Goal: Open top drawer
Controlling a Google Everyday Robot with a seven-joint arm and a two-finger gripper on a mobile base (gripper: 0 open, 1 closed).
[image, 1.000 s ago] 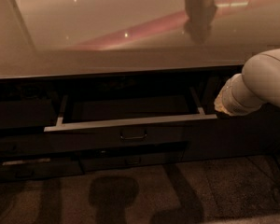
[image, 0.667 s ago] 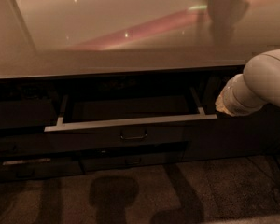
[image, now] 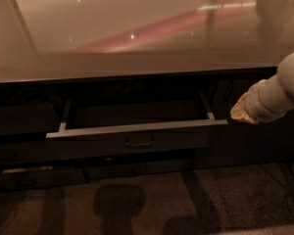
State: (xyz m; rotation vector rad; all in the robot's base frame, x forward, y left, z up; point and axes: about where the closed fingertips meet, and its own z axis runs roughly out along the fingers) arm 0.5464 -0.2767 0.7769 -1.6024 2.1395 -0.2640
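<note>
Top drawer [image: 98, 146] stands pulled out from under the glossy countertop [image: 137, 58], a little below the centre of the view. Its pale metal top edge runs from 9 o'clock toward 3 o'clock, and the small loop handle [image: 139, 142] sits mid-front. It has not moved since the earlier frames and is out just as far.

The gripper has hardly moved. It is a blurred pale shape at the drawer's right end, at about 3 o'clock, well apart from the handle. Whether it is spread or closed, I cannot tell.

The white arm link [image: 274, 94] at 3 o'clock stays just beside the drawer's right end. A shallower drawer [image: 137, 169] lies shut beneath, at 6 o'clock.
</note>
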